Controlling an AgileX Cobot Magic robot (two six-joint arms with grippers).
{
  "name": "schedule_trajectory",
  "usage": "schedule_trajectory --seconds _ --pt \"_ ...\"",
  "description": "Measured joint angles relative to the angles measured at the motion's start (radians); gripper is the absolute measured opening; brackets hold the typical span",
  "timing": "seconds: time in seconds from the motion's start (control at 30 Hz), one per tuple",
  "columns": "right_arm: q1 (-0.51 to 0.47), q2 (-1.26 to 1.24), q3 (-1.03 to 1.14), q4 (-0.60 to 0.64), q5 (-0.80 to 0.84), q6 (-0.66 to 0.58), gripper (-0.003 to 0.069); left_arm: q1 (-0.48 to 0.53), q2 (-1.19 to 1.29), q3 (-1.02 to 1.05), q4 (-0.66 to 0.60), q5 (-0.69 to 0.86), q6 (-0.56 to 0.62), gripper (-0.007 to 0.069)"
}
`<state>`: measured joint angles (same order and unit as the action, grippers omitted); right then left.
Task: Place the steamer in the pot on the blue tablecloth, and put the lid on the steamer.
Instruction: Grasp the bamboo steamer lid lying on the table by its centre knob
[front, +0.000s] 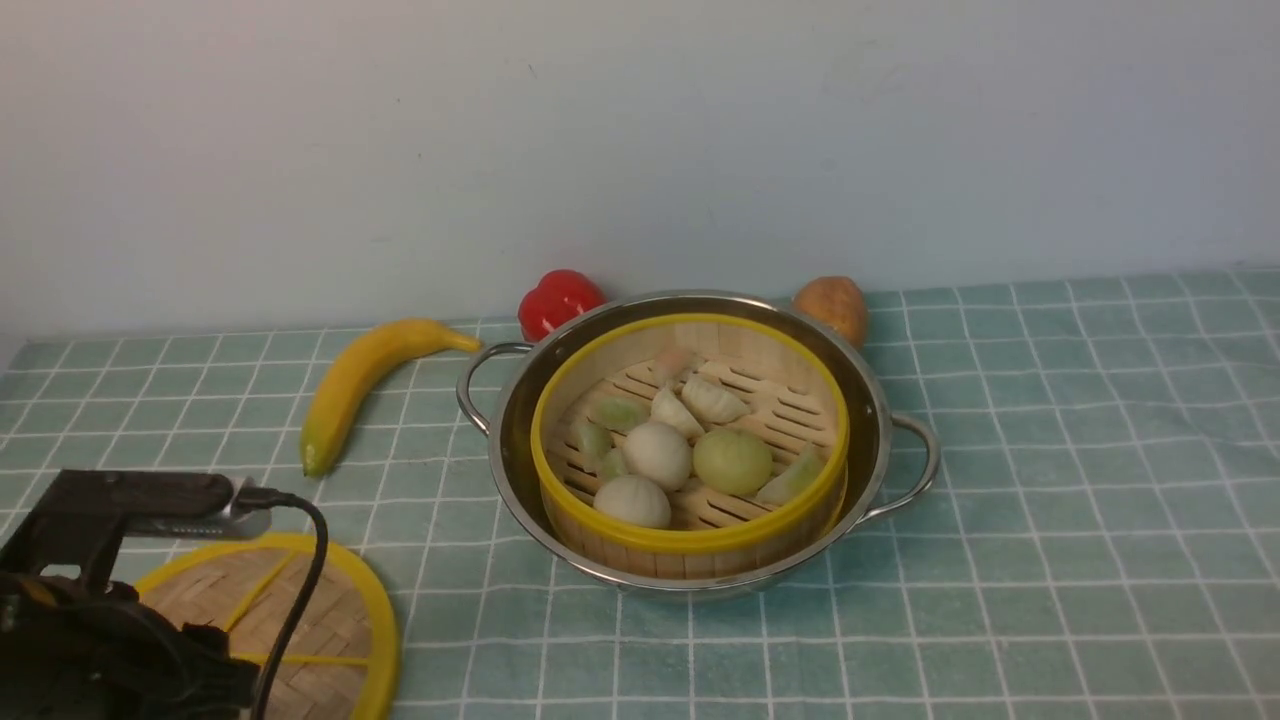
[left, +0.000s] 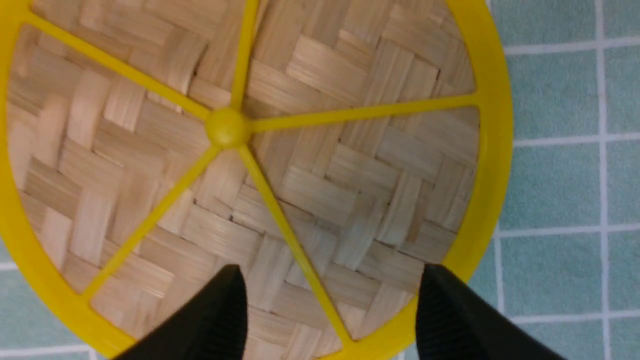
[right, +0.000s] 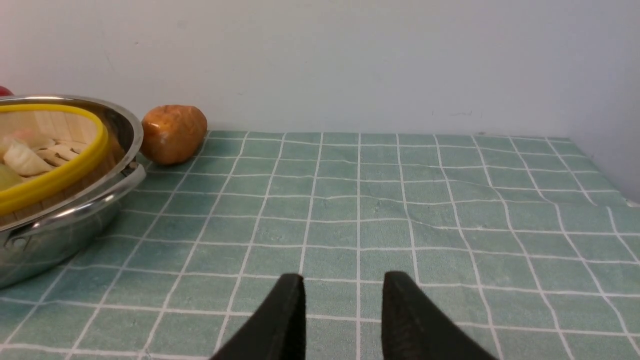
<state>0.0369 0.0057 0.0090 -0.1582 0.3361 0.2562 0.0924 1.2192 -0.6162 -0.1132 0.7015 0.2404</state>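
1. The blue tablecloth (front: 1050, 500) covers the desk up to the pale wall.
2. The pot (front: 866, 420) stands upright in the middle of the cloth.
3. The steamer (front: 690, 540) sits inside the pot, open-topped, holding buns and dumplings (front: 657, 452).
4. The lid (front: 340, 610) lies flat on the cloth, well apart from the pot, on the robot's left.
5. The left end effector (left: 330, 270) hangs over the lid, jaws apart either side of one yellow spoke, gripping nothing.
6. The right end effector (right: 345, 276) is over bare cloth right of the pot, jaws apart and empty.
7. A banana (front: 365, 380) lies left of the pot.
8. A red pepper (front: 558, 300) and a potato (front: 832, 305) sit behind the pot.
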Motion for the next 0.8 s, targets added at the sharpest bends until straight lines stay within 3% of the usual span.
schedule_trajectory --seconds 0.4,0.8 --pt "0.0 0.0 0.0 0.0 0.0 0.0 0.0242 0.0 0.159 -0.184 0.132 0.094 -0.105 0.04" --pt "0.0 0.0 0.0 0.0 0.0 0.0 0.0242 0.0 0.359 -0.256 0.141 0.153 -0.121 0.0397"
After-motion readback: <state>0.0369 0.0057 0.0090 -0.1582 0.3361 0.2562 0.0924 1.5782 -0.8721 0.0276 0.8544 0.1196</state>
